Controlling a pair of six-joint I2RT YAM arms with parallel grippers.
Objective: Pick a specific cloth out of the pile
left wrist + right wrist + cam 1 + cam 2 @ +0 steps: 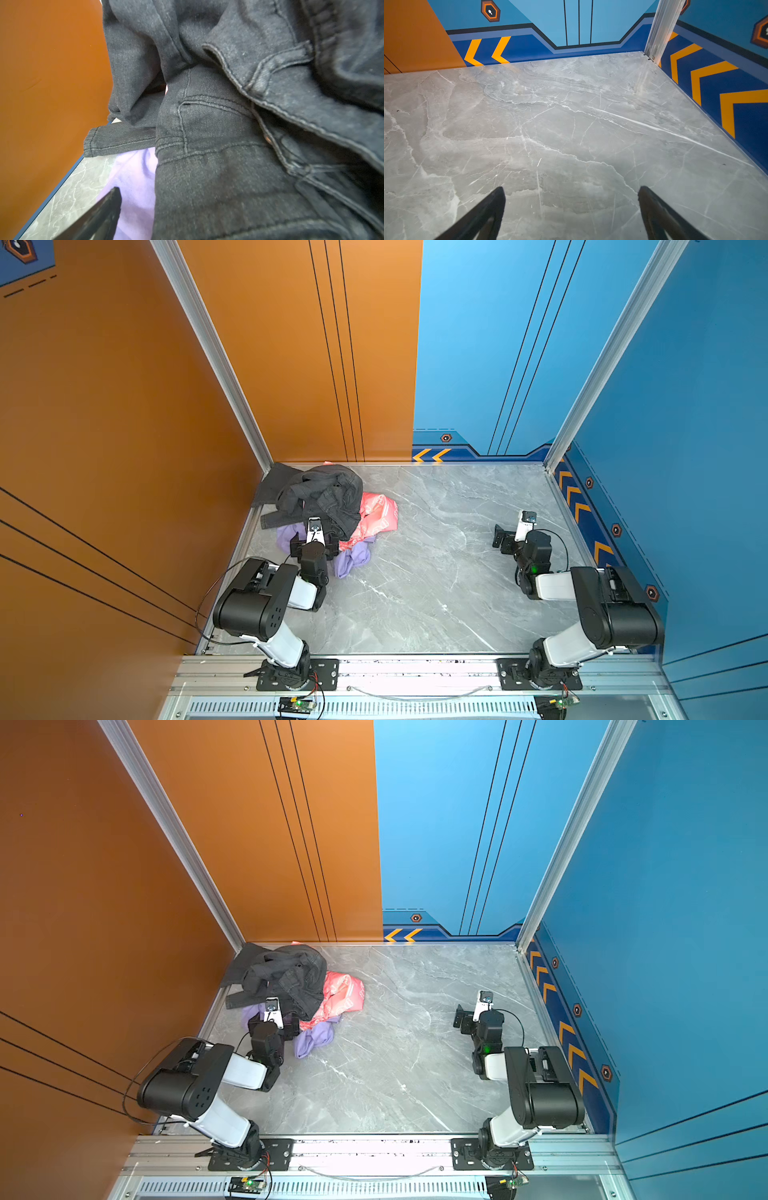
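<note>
On the marble table (571, 116), the right gripper (571, 193) gapes empty. Left gripper (314, 542) is spread wide at the pile (328, 506). Only its wrist view shows one finger (99, 214) over the cloth (133, 176), which lies tucked beneath the denim (228, 145).

Grey marbled bench (436, 572), and the pile (332, 510) sits tucked into its far-left corner. Dark grey denim (320, 493) is heaped on top. The pink printed cloth (380, 512) spills out to the right. The lavender cloth (353, 562) pokes out on the near side, flat on the marble.
</note>
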